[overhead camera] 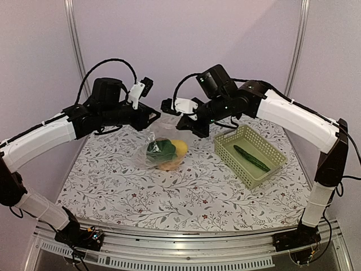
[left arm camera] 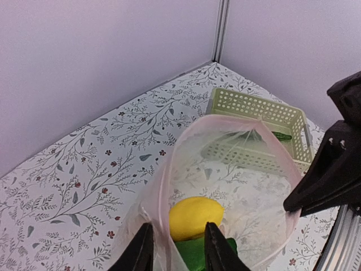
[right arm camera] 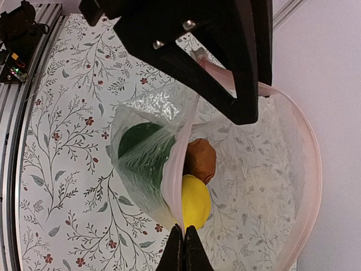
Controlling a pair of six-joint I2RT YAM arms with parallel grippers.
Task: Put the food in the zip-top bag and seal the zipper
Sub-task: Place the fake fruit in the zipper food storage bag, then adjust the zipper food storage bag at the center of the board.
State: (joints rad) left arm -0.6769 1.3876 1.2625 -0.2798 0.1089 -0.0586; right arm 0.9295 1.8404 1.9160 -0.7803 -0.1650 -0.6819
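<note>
Nearby things: a pale green basket (overhead camera: 231, 164) stands on the flowered table (overhead camera: 169, 197), right of the bag (overhead camera: 145, 155) and apart from it; pale lilac walls (overhead camera: 186, 34) behind.
Basket contents: a cucumber (overhead camera: 252, 158) lies alone inside, its long axis along the basket's length, far-left to near-right in the top view.
Bag position: hung over mid-table between the left gripper (overhead camera: 155, 117) and right gripper (overhead camera: 180, 124), mouth up, laden bottom low by the table; contact cannot be told.
Bag contents, top view: greens (overhead camera: 161, 149), yellow fruit (overhead camera: 180, 148), orange piece (overhead camera: 169, 165).
Mouth: the pink strip (left arm camera: 225, 118) forms an open loop, its long axis stretched from one gripper to the other.
Obstruction: in the top view both grippers cover the mouth; in the right wrist view the left gripper covers the far rim.
Left wrist view only: the open loop from above, with the basket and a bit of cucumber beyond the clear wall.
Right wrist view only: a brown one (right arm camera: 200, 160) touching the yellow fruit, beside the greens.
Left gripper state: fingers a little apart, strip running between them; whether they clamp it cannot be told.
Right gripper state: fingers pressed together on the strip.
</note>
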